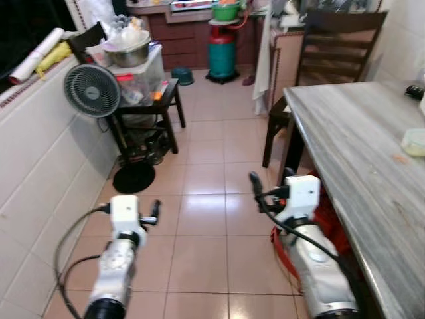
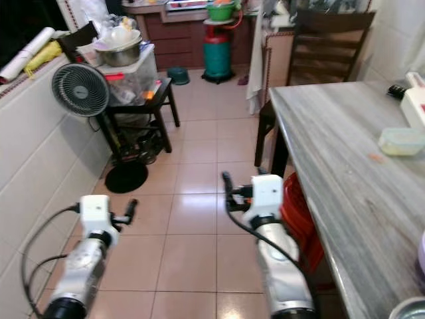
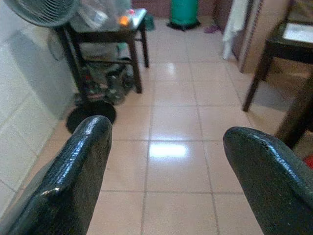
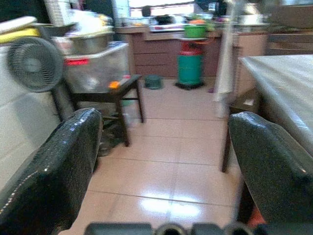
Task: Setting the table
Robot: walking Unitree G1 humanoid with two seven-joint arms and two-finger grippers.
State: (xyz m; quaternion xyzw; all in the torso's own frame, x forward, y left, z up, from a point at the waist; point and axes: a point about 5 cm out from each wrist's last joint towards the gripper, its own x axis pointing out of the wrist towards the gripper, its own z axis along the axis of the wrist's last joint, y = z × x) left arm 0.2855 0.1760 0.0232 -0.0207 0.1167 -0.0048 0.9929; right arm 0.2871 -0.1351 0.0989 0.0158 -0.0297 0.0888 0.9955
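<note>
Left eye view: the left claw and right claw are held out high over the tiled floor, nothing carried. The grey tabletop runs along the right, a chair at its far end.

Right eye view: a lidded container is seen on the tabletop, well apart from the right claw.

Left wrist view: the 2 fingers are spread apart over floor.

Right wrist view: the fingers likewise stand apart, empty.

An approach step is judged in hand; next, a turn toward the tabletop seems called for.
</note>
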